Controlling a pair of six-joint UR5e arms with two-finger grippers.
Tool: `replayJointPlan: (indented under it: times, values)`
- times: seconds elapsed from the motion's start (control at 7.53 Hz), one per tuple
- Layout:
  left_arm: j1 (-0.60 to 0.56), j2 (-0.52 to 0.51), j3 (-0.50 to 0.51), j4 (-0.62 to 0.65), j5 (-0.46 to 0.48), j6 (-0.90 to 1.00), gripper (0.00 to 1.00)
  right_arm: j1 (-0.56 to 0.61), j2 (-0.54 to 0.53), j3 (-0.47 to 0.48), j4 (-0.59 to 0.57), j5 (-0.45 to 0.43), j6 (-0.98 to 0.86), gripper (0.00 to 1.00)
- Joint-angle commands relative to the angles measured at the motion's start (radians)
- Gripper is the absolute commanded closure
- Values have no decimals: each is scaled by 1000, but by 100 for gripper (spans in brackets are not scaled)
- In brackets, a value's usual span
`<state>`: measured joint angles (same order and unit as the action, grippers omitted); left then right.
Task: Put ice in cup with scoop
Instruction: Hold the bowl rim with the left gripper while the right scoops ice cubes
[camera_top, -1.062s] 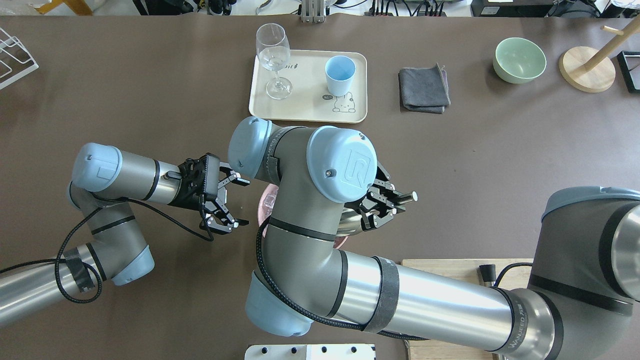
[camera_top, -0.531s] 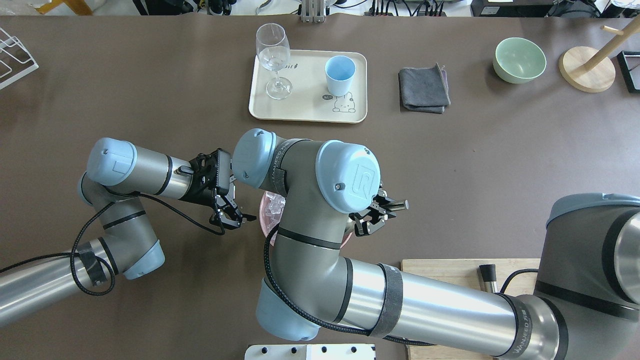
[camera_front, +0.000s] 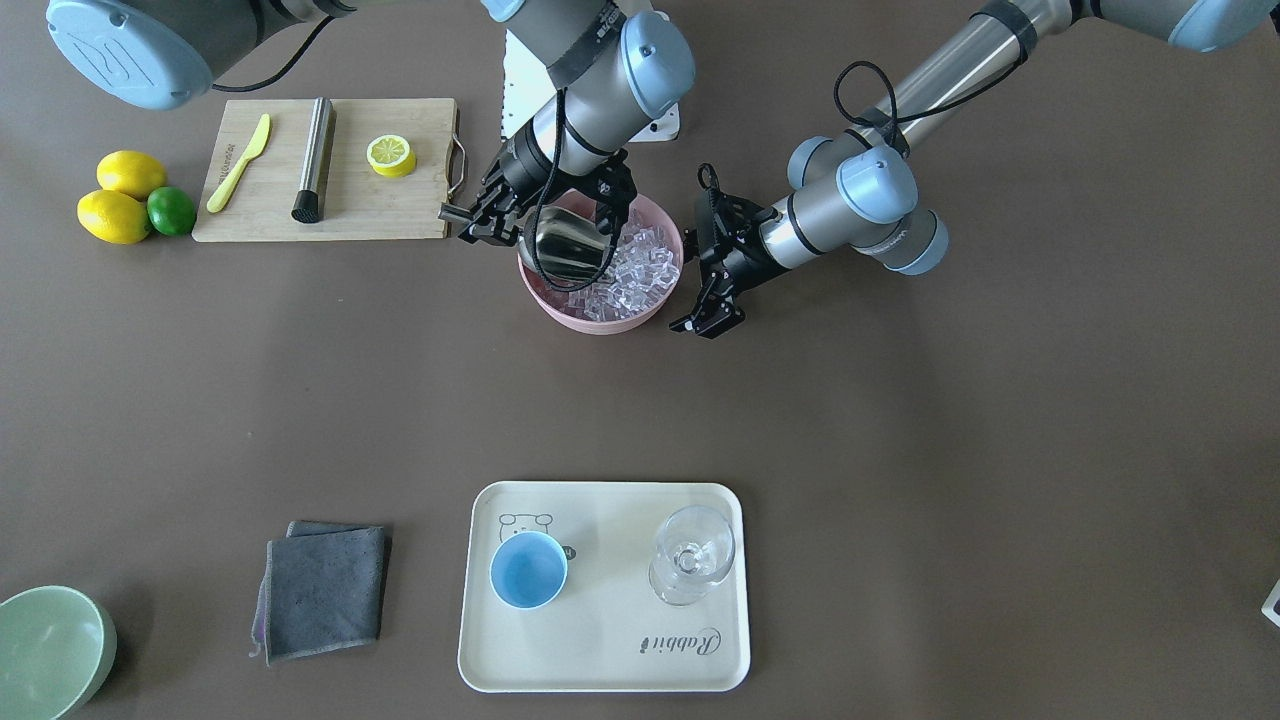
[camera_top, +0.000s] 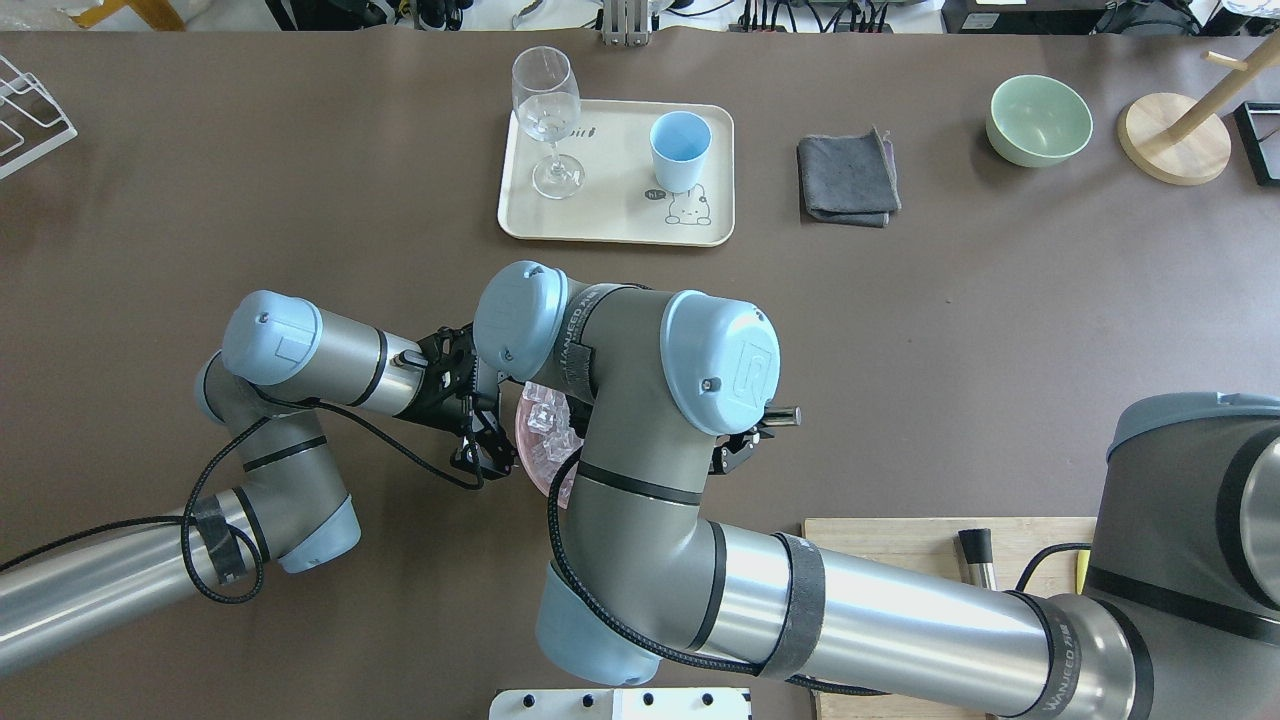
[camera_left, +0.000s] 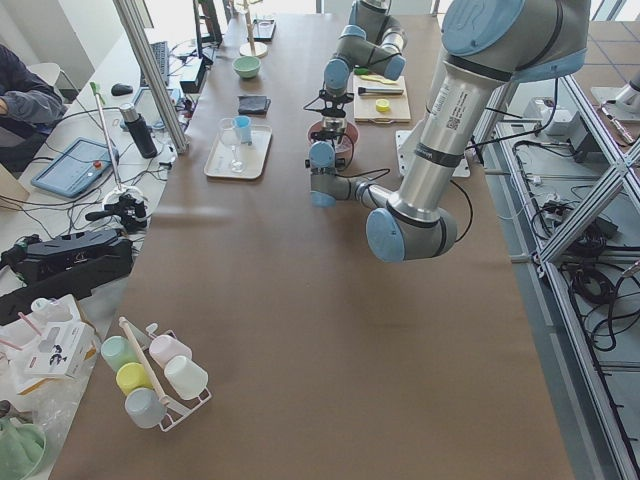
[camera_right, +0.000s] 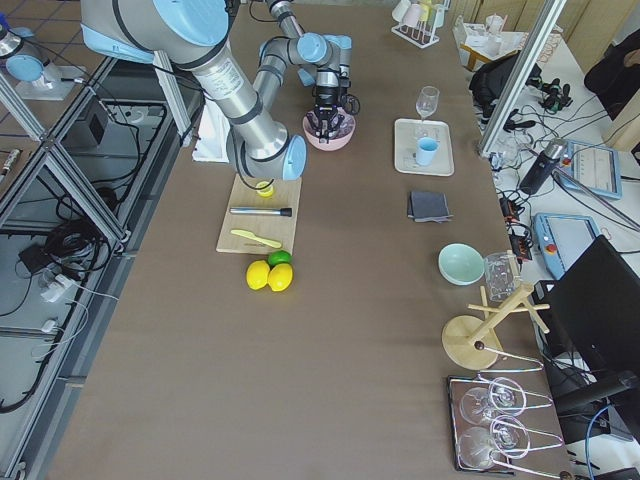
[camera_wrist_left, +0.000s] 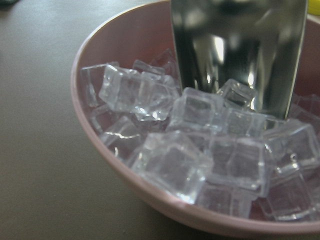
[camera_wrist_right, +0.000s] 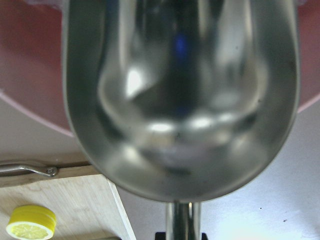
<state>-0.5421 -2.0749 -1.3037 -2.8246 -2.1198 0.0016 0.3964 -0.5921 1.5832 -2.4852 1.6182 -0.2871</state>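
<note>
Desk (camera_front: 900, 420) stretch lies open between pink bowl (camera_front: 590, 322) and tray (camera_front: 600, 665), which are well apart. Tray print reads "Rabbit". Right gripper (camera_front: 488, 222) jaws clamped on scoop (camera_front: 565, 255) handle, scoop lip touching ice (camera_front: 645, 270) in bowl. Left gripper (camera_front: 700, 285) jaws apart, just beside bowl rim. Cup (camera_front: 528, 570) upright on tray.

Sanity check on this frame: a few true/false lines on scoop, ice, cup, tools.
1. The right tool holds the scoop, trough in the pink bowl. True.
2. The cup already holds ice. False: it is empty; the ice is in the pink bowl.
3. The cup stands on the tray beside the stemmed glass. True.
4. The scoop's trough is full of ice. False: the right wrist view shows it empty.
5. The left tool holds the cup. False: it is beside the pink bowl.
</note>
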Motion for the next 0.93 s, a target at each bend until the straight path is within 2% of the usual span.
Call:
replayJointPlan:
  times: [0.0,0.4,0.8]
  values:
    - [11,-11,0,28,0,3,2,1,-52,55,66,14,57,100]
    - [8,-14,0,48,-3,6,2,1,-126,165,116,26,105,100]
    - [2,-28,0,83,-5,11,2,1,-146,163,192,35,149,100]
